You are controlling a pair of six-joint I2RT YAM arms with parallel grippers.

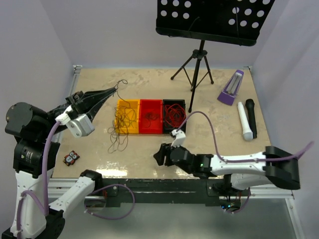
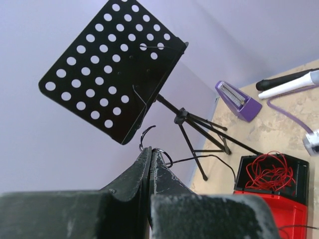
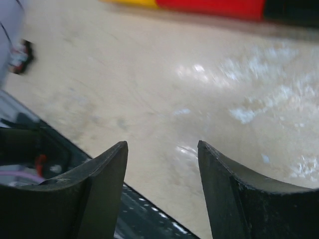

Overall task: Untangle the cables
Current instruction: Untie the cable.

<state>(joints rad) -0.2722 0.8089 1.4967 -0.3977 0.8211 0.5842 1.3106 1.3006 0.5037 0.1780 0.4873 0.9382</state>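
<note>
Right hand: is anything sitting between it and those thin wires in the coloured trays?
Nothing loose that I can see. Only bare table lies between the open right hand and the trays; their own near walls front the cables, so it would likely reach in from above.

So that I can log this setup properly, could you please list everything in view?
Table: one, beige.
Music stand: one, black, back of table.
Metronome: one, purple, back right.
Microphones: two, white and black, right side.
Trays: three, yellow, red, black, mid-table row.
Dark cables: several, brown-black, yellow and red trays, spilling onto table.
Red cables: several, red, black tray.
Small toy: one, dark, near left edge.
Left gripper: one, black, raised, shut on one dark cable.
Right gripper: one, black, open, empty, low over near table.
</note>
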